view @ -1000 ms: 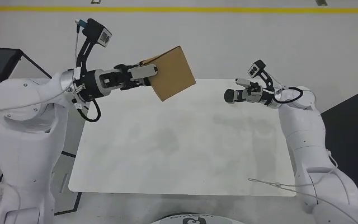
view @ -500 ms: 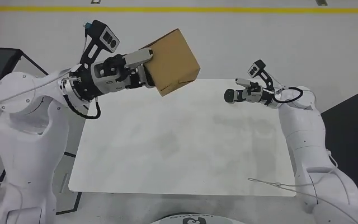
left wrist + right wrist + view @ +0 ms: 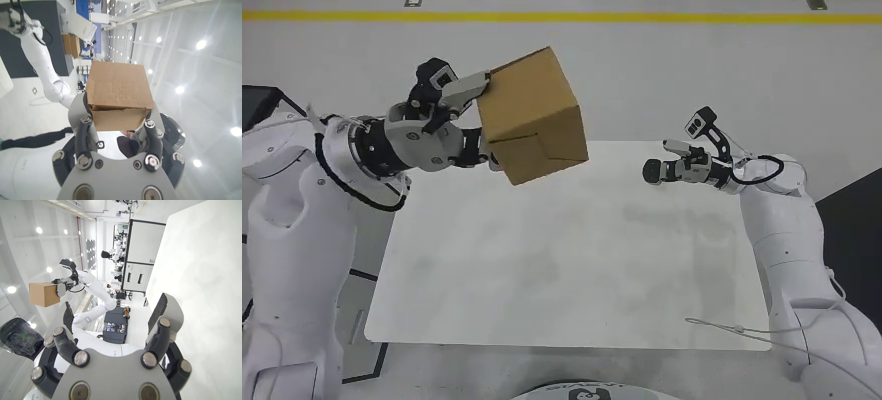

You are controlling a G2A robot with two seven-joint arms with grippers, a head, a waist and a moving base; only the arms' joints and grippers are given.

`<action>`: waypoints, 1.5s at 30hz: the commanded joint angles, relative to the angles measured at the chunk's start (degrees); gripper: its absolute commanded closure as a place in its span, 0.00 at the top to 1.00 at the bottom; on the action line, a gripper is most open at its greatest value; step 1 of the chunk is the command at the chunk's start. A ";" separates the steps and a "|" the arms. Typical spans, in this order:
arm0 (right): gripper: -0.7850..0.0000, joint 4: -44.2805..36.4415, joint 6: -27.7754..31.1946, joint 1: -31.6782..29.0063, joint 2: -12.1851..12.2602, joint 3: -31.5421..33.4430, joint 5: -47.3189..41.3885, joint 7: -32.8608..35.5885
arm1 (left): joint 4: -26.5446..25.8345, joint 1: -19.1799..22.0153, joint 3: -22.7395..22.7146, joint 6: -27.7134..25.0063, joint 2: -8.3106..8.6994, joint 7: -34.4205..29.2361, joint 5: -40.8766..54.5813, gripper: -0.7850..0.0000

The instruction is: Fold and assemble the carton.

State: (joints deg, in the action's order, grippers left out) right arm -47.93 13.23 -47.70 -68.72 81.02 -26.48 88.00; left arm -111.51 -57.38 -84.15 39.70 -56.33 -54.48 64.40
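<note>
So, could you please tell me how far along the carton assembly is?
Done: the carton already has its box shape, walls squared. In hand: the left gripper clamps one end, holding it in the air over the far edge of the table. Left: the flap seam by that gripper looks ragged and slightly gapped, so probably needs pressing shut; the right gripper is open and empty.

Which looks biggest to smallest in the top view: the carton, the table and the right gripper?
1. table
2. carton, held up nearer the camera, so it may look oversized
3. right gripper, clearly smallest
</note>
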 commanded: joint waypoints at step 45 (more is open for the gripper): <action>1.00 0.00 0.00 0.00 0.00 0.00 0.00 0.00 | -3.56 -2.09 1.79 5.48 -1.26 22.90 24.76 0.00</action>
State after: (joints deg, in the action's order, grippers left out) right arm -47.93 13.23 -47.70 -68.72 81.02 -26.48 88.00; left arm -115.40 -59.27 -82.55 46.32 -57.65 -29.38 93.92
